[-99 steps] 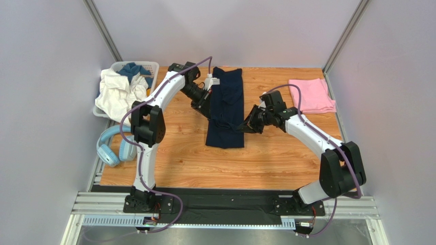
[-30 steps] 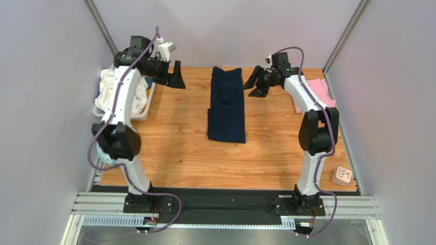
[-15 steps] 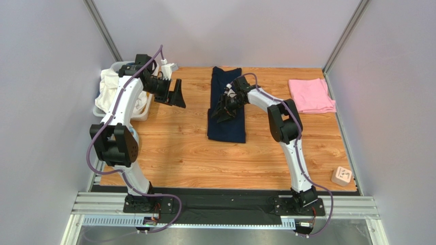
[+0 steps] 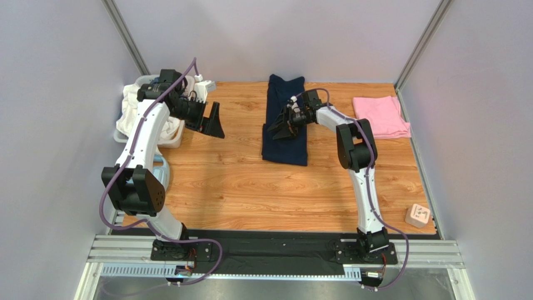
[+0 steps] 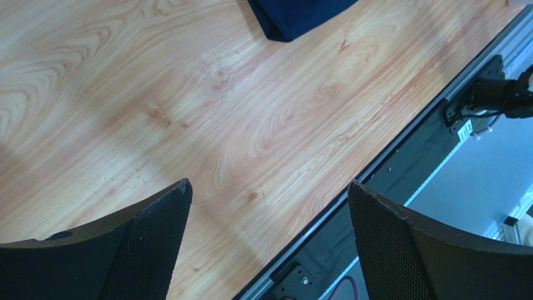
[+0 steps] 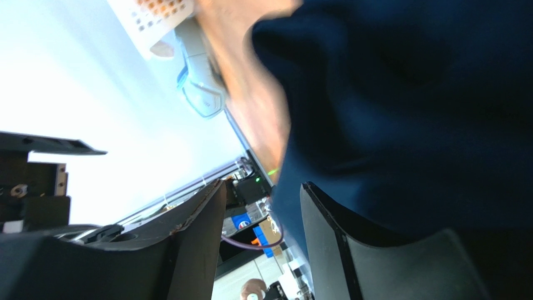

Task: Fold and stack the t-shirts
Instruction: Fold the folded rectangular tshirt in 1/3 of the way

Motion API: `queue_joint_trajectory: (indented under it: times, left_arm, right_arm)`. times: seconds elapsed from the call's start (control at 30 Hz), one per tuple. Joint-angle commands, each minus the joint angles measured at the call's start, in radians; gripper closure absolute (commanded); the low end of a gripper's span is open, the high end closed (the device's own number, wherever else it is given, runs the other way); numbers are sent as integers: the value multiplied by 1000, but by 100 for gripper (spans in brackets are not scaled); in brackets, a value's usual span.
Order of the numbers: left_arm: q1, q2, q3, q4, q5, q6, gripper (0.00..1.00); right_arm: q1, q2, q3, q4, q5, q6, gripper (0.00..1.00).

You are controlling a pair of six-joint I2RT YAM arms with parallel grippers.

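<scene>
A: Left gripper [image 5: 269, 185] wide open, empty, over bare table [image 4: 250, 187]. Right gripper [image 4: 283, 129] down on navy shirt [image 4: 286, 150], fingers narrowly parted, nothing seen between them.

B: Shirt lies mid-table as a long strip. Suggest pinching both near corners and folding away evenly. Pink shirt [image 4: 380, 117] lies folded, far right. Basket [image 4: 172, 139], far left, holds white cloth [image 4: 141, 111].

Your top camera looks down from above and behind the arm bases [image 4: 184, 250] and takes in the whole bench [image 4: 238, 181]. Your left wrist camera stands high over bare wood, facing the near right. Your right wrist camera sits hard against the navy t-shirt [image 6: 406, 106], facing left. All three views share that shirt.
</scene>
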Motion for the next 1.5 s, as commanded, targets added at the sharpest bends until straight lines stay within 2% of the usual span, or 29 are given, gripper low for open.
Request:
queue_joint_trajectory:
  times: [0.0,0.17,0.33,0.77,0.9,1.17,1.3,1.47]
  left_arm:
    - [6,-95,-48,-14,-15,57,0]
    - [6,-190,-122,-2,-48,57,0]
    - [7,-243,-176,12,-54,55,0]
    - [16,-279,-217,21,-65,37,0]
    - [16,-266,-194,16,-39,22,0]
    - [16,-258,-150,-16,-31,26,0]
    - [16,-260,-148,-21,-30,28,0]
    - [16,-252,-133,-30,-33,32,0]
  right_arm:
    - [47,-224,-62,77,-37,29,46]
    - [98,-371,-240,82,27,-16,46]
    - [161,-393,-396,119,62,-45,47]
    - [176,-221,-433,93,90,-102,51]
    - [176,-249,-427,48,90,-132,51]
    - [118,-429,-390,2,81,-122,49]
    - [78,-465,-453,22,93,-125,49]
    - [38,-425,-544,97,99,-114,50]
